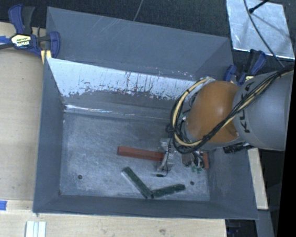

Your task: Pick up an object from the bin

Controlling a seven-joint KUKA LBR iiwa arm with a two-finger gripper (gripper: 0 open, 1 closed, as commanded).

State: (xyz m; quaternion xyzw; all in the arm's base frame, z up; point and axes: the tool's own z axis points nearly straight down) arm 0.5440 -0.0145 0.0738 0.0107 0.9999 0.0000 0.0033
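Gripper [164, 163] sits at the right end of a reddish-brown bar [136, 152].

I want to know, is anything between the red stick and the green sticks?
Bare bin floor and the gripper's fingertip lie between the red stick and the green sticks, seen in the camera view.

Two dark green strips [136, 182] (ends touching)

Arm [267, 109]: silver-grey rounded link, dark lettering, right of frame. Orange domed cover [212, 109], glossy, looped by black and yellow cables [183, 106]. Gripper [164, 162]: small, grey metal.
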